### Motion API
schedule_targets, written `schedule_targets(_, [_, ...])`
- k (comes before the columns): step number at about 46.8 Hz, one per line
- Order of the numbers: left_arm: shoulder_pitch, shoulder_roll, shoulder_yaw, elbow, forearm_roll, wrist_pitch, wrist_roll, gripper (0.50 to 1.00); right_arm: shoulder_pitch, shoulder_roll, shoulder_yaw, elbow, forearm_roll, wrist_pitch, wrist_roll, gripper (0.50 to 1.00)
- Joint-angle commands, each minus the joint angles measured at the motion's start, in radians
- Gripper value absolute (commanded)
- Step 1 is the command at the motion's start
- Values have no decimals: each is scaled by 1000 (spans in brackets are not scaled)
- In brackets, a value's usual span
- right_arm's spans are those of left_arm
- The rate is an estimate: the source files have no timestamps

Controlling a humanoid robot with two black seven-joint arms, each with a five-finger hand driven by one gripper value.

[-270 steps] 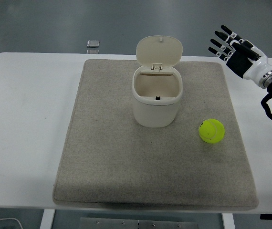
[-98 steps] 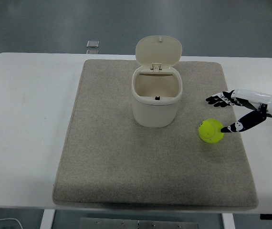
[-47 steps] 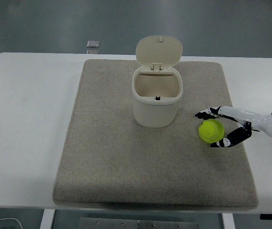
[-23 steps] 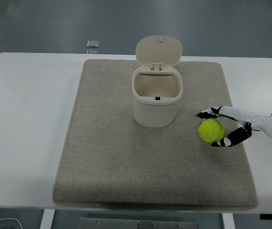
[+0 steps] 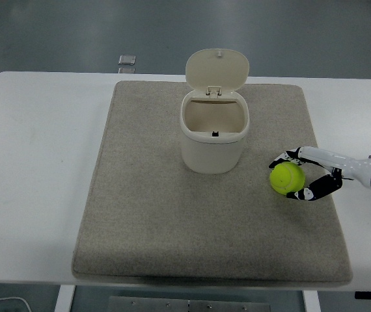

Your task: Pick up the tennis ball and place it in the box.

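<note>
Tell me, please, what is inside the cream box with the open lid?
The box looks empty: only its pale inner walls and a small dark spot at the front rim show. Its bottom is hidden by the front wall. The tennis ball lies outside, in the right hand.

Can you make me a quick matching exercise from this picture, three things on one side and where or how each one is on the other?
Things:
1. tennis ball
2. box
3. small grey object

States:
A. lid flipped up, standing open on the mat
B. at the table's far edge, off the mat
C. between the right hand's fingers, on the mat

Pairs: 1-C, 2-A, 3-B
</note>
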Motion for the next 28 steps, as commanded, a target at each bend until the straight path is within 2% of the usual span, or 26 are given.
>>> schedule_targets(1, [0,0,0,0,0,0,0,992,16,-4,12,2,8,2,16,578])
schedule_targets(7, [0,0,0,0,0,0,0,992,65,-15,16,5,45,8,59,500])
schedule_targets(10, [0,0,0,0,0,0,0,992,91,-20,35,6,109,14,73,500])
schedule_targets(18, [0,0,0,0,0,0,0,992,180,-41,41,13,302,82,69,500])
schedule_targets(28, [0,0,0,0,0,0,0,992,239,23,38,17,361,96,62,500])
